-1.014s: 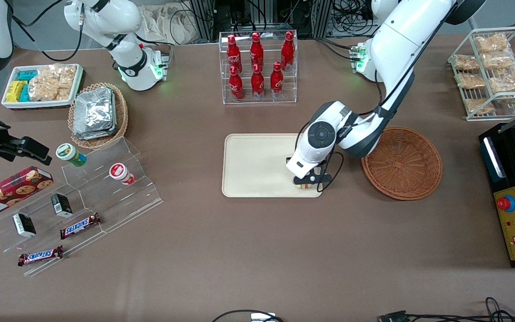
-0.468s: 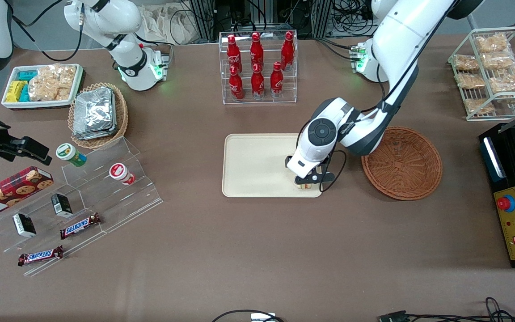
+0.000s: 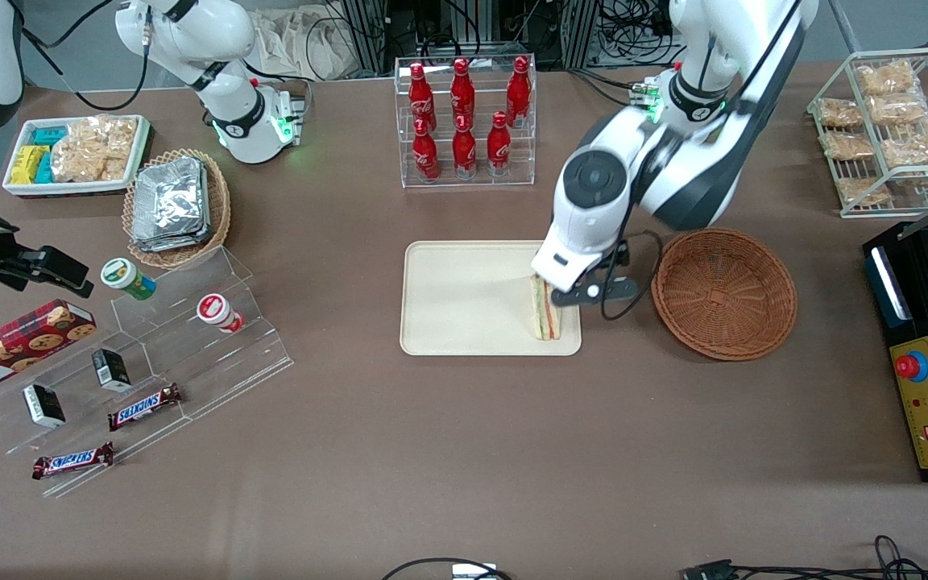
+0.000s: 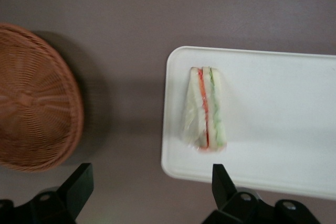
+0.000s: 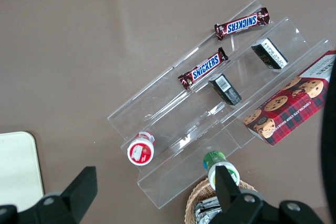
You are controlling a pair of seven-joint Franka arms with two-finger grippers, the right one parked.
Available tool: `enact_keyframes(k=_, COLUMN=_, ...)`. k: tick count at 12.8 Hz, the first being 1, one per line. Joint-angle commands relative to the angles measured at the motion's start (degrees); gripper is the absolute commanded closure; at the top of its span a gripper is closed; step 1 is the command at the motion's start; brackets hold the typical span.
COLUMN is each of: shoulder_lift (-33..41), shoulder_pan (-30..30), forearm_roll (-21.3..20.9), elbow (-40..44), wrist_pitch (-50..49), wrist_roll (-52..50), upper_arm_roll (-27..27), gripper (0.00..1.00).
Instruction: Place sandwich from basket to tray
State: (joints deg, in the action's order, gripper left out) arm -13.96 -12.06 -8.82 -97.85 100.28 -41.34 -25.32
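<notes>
The tray (image 3: pixel 464 298) carries the sandwich (image 3: pixel 545 312) close to its rim at the end toward the basket (image 3: pixel 724 292), and the gripper (image 4: pixel 149 192) hangs above it with fingers (image 4: pixel 79 181) spread wide, holding nothing. A careless pass of the arm could nudge the standing wedge over or off that rim. The basket sits empty just beside the tray on the desk (image 3: pixel 464 451), the bottle rack (image 3: pixel 464 121) stands well apart, and nothing blocks the arm's way.

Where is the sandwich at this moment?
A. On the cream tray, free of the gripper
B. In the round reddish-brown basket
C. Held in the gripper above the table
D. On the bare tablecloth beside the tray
A: the sandwich lies on the tray near its basket-side edge, while the open gripper hangs above it, touching nothing; the basket is empty.
</notes>
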Motion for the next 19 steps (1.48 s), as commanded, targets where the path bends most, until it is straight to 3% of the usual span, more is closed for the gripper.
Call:
enact_keyframes(k=1, shoulder_lift=0.9, shoulder_pan=3.5, forearm_roll=3.8, elbow=12.7, wrist_pitch=-14.2, wrist_roll=6.0, upper_arm_roll=0.0, gripper=0.0)
enact_keyframes(k=6, shoulder_lift=5.0, shoulder_pan=15.6, forearm_roll=5.7, elbow=17.4, wrist_pitch=-20.3, wrist_roll=20.3, upper_arm_roll=-0.1, gripper=0.0)
enact_keyframes(k=11, shoulder_lift=9.4, shoulder_pan=22.0, forearm_roll=5.7, elbow=16.6, wrist_pitch=-23.8, wrist_roll=27.0, upper_arm_roll=0.1, gripper=0.0)
enact_keyframes(k=13, shoulder_lift=10.4, shoulder_pan=21.0, forearm_roll=5.7, elbow=15.3, wrist_pitch=-23.9, wrist_roll=27.9, upper_arm_roll=3.2, gripper=0.0)
enact_keyframes(k=17, shoulder_lift=12.3, shoulder_pan=8.4, forearm_roll=5.9, elbow=12.4, wrist_pitch=-22.4, wrist_roll=27.9, upper_arm_roll=18.3, gripper=0.0)
enact_keyframes(k=19, shoulder_lift=16.5, shoulder_pan=8.8, forearm_roll=7.7, elbow=6.0, wrist_pitch=-17.6, wrist_roll=28.2, upper_arm_roll=18.8, gripper=0.0)
